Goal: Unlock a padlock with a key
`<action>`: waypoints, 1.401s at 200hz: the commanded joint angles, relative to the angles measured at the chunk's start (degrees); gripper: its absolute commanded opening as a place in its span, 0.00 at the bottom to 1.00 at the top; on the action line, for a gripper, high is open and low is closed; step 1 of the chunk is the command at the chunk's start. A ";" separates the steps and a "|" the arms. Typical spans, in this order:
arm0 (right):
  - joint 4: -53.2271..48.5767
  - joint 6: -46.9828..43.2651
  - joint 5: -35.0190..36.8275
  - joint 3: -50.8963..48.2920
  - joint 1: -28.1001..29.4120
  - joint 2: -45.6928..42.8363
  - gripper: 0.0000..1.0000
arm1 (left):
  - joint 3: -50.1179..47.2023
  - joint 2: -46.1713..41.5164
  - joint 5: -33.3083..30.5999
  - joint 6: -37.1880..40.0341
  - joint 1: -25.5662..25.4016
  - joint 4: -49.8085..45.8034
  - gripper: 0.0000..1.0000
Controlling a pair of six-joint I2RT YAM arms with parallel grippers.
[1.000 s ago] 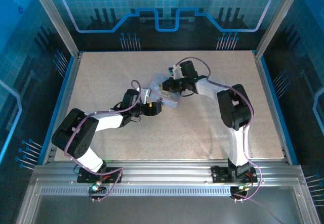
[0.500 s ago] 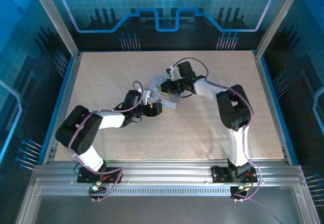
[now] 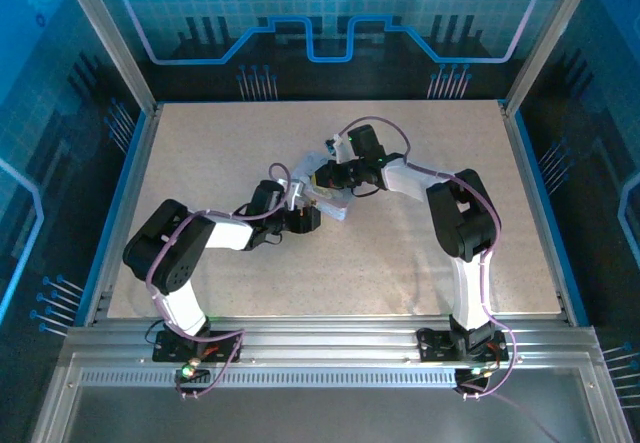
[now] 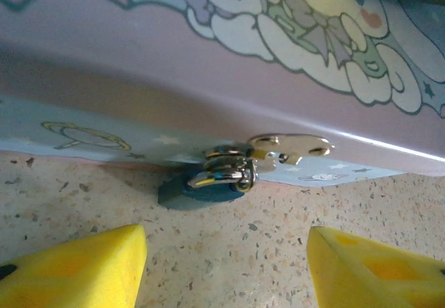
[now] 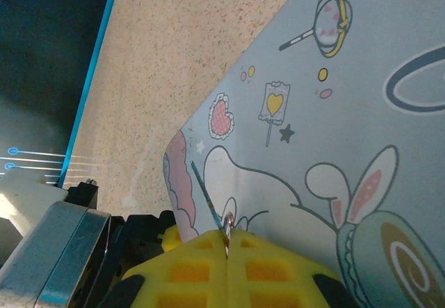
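Padlock [image 4: 207,186] on box [image 4: 139,71] hasp [image 4: 290,144] shows from left wrist, left gripper [image 4: 226,256] parted, empty; right gripper [image 5: 226,249] pinches key [image 5: 227,224] shut

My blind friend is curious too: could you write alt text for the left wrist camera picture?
A small padlock, dark body and silver shackle, hangs on the shiny clasp of a pastel cartoon-bunny tin box, low against the speckled table. The left gripper faces it, its two yellow fingertips apart and touching nothing.
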 commanded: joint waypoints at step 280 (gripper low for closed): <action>-5.21 0.43 -1.04 -2.40 1.51 1.03 0.00 | 1.96 5.39 -0.50 -0.76 -2.80 7.49 0.41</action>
